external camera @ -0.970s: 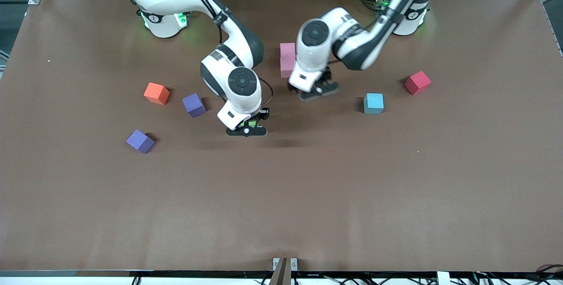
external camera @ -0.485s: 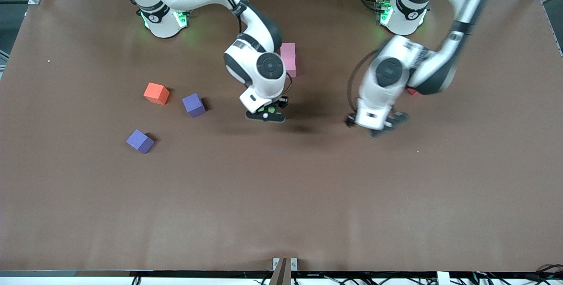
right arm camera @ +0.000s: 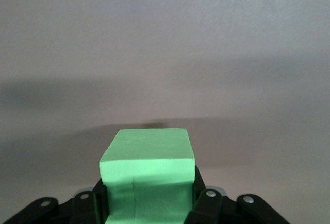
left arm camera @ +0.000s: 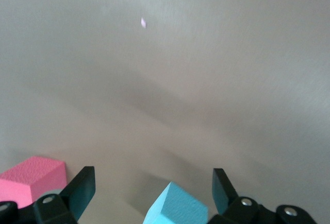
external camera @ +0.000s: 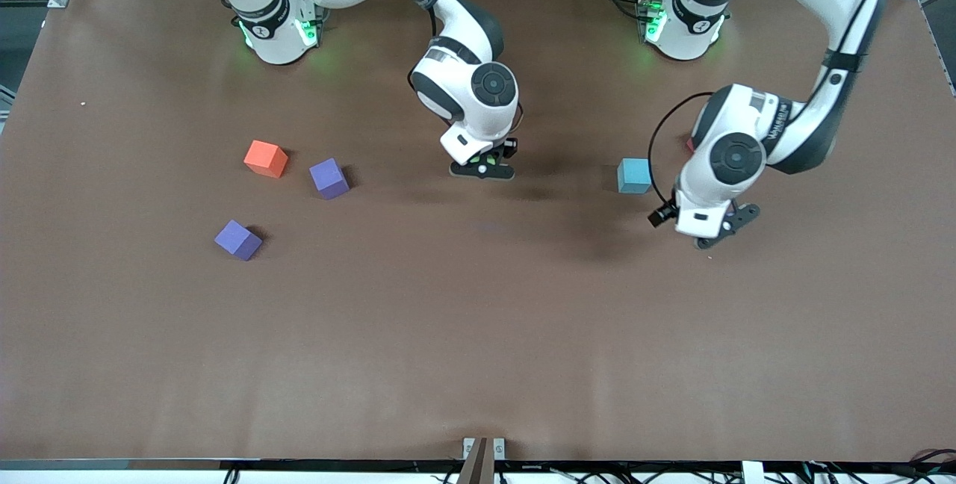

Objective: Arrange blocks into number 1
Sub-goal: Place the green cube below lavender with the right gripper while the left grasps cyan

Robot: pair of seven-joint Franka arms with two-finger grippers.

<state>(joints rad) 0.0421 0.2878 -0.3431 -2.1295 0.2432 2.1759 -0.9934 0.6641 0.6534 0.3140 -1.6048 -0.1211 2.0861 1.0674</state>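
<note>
My right gripper (external camera: pixel 482 168) is shut on a green block (right arm camera: pixel 147 172) and hangs over the middle of the table. My left gripper (external camera: pixel 709 234) is open and empty over bare table, close to the light blue block (external camera: pixel 634 175). In the left wrist view the light blue block (left arm camera: pixel 175 209) lies between the spread fingertips (left arm camera: pixel 78 189), and a pinkish-red block (left arm camera: pixel 31 180) sits off to one side. In the front view the left arm hides most of the red block (external camera: pixel 688 144). An orange block (external camera: pixel 265 158) and two purple blocks (external camera: pixel 328 178) (external camera: pixel 238 239) lie toward the right arm's end.
The brown table (external camera: pixel 478 334) is bare over its whole half nearer the front camera. The two robot bases (external camera: pixel 276 28) (external camera: pixel 683 17) stand along the table's edge farthest from that camera.
The left arm swung from beside the pink blocks toward its own end of the table, past the light blue block. The right gripper carried the green block toward the pink blocks, now hidden by its arm.
</note>
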